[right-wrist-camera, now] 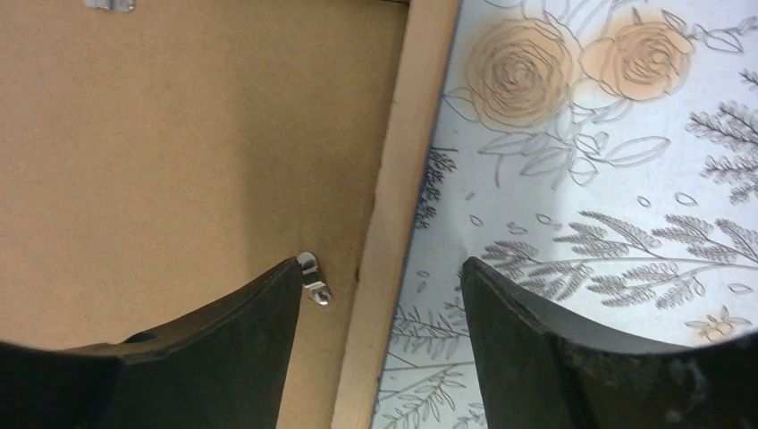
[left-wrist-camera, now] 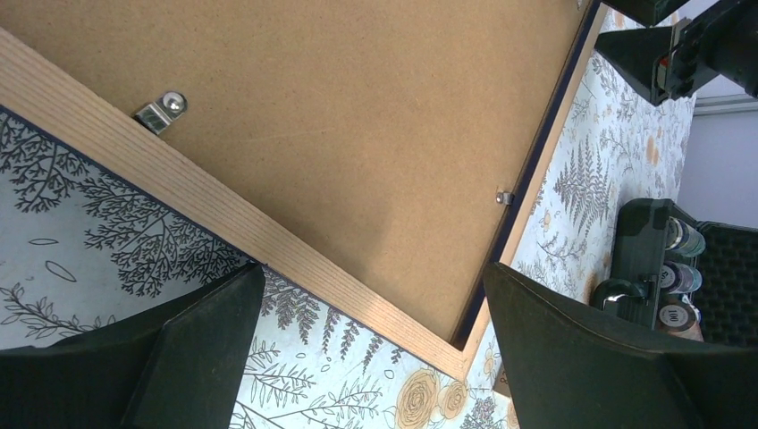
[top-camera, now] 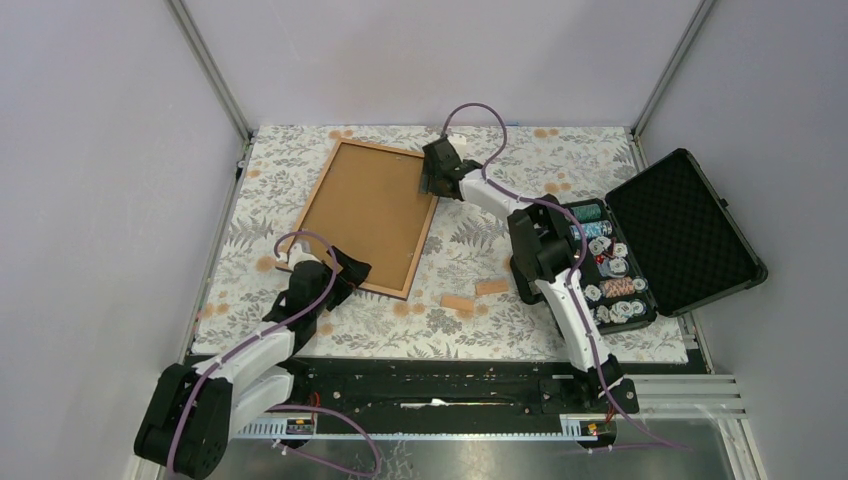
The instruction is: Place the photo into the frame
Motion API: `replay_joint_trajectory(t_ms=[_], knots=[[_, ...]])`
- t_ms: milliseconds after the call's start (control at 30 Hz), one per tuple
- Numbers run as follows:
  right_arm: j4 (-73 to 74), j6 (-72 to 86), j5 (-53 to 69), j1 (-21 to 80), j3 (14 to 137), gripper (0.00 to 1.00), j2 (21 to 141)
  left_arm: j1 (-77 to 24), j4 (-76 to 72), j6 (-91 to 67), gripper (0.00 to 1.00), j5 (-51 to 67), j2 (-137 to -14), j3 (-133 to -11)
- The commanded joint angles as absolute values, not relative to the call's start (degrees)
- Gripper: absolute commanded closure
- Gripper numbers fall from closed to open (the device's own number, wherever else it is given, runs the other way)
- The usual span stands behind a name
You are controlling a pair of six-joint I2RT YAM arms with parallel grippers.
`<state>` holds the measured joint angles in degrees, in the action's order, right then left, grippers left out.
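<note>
Clearly, the frame (left-wrist-camera: 206, 192) lay flat on the floral tablecloth (top-camera: 480, 240), turned askew in the far-left part of the tabletop, its light-wood side up and the brown backing board (top-camera: 368, 215) filling it. The left gripper (left-wrist-camera: 374, 268) hung over the frame's rim closest to the near edge, its fingers spread wide and grasping nothing. The right gripper (right-wrist-camera: 380, 264) sat over the frame's right-hand rim toward the far edge, also released, one finger above the board and the other above the cloth; a small metal clip (right-wrist-camera: 313, 281) showed just beside the inner finger. At the right edge, a black case (top-camera: 690, 230) stood open.
</note>
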<state>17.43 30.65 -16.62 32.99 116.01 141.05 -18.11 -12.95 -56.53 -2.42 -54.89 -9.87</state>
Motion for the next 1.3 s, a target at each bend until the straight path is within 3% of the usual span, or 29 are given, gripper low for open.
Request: replay_joint_trajectory(t_ms=[0, 333, 467, 733, 933, 1267], knots=[[23.83, 29.05, -17.01, 33.16, 121.32, 0.33, 145.89, -17.86, -13.01, -57.13, 0.02, -2.35, -55.96, -10.03], [26.12, 27.6, -16.17, 33.29, 122.73, 0.35, 146.36, -17.93, -12.79, -57.55, 0.02, -2.55, -57.12, -10.54], [26.94, 27.15, -16.69, 33.23, 122.49, 0.6, 145.96, -17.86, -12.74, -57.44, 0.01, -2.48, -57.34, -10.72], [26.77, 28.11, -14.01, 33.14, 121.06, 0.99, 144.42, -17.93, -11.62, -57.84, 0.02, -3.13, -58.14, -11.62], [21.8, 30.4, -9.8, 32.87, 113.37, 1.0, 139.64, -17.64, -4.05, -59.14, 0.01, -9.19, -58.96, -16.04], [3.77, 39.98, -4.68, 33.79, 81.1, 1.0, 119.63, -6.86, -2.1, -53.11, 0.01, -5.7, -70.29, -26.1]])
